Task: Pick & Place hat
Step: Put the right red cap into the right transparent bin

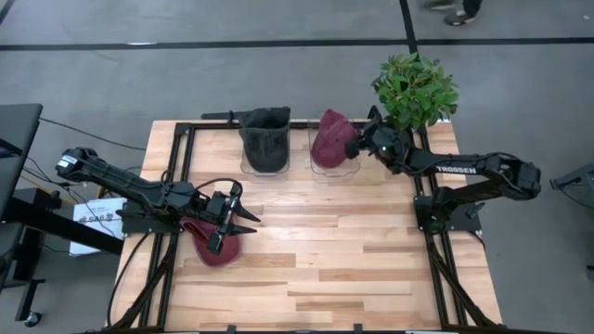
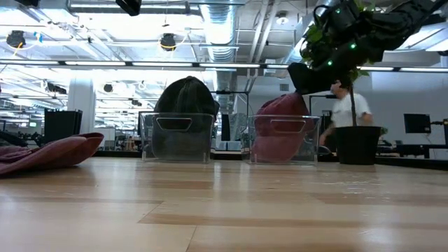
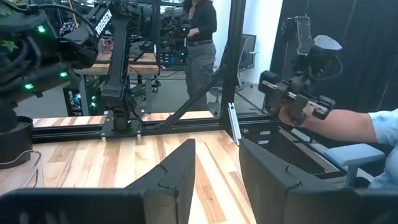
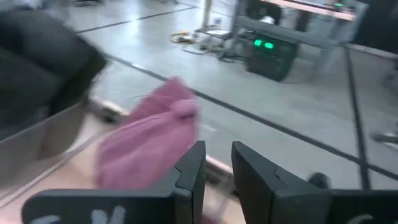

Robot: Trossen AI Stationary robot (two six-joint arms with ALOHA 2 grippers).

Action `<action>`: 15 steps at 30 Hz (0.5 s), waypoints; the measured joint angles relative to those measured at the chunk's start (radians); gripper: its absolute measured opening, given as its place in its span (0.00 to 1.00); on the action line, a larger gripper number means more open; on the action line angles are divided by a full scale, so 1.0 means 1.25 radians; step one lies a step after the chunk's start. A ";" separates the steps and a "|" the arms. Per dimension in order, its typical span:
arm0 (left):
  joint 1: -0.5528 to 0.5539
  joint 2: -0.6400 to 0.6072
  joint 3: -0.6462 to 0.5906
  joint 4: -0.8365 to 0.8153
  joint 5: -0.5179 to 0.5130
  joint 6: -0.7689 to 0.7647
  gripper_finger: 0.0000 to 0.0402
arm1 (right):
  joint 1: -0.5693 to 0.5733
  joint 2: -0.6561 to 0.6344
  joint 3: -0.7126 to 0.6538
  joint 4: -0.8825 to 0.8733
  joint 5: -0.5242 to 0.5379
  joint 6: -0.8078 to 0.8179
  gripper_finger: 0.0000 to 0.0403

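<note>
I saw two maroon hats. One maroon hat (image 1: 331,139) stood nearly upright in the right clear bin (image 2: 283,139) at the table's far edge, its long axis rising out of the bin and its crown leaning toward the right gripper (image 1: 358,144). That gripper sat at the hat's right side by the bin's rim; its fingers (image 4: 189,171) were closed on part of the hat, the soft knit cloth just ahead of them.

The other maroon hat (image 1: 213,243) lay flat and slumped on the wooden table (image 1: 353,260) near the left edge, partly under the left gripper (image 1: 243,212). Its fingers (image 3: 177,174) were spread apart and empty, pointing toward the table's right side.

A dark hat (image 1: 264,137) filled the left clear bin (image 2: 176,137), beside the right one. A leafy potted plant (image 1: 414,88) stood at the far right corner, close behind the right arm. People showed in the room beyond.
</note>
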 joint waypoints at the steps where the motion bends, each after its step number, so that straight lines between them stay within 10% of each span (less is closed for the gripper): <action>1: 0.000 0.000 0.000 0.000 0.000 0.000 0.30 | 0.012 0.000 0.000 0.001 -0.006 -0.008 0.17; 15: 0.000 0.000 0.000 -0.006 0.000 0.000 0.30 | 0.129 -0.003 0.000 0.010 0.005 -0.087 0.17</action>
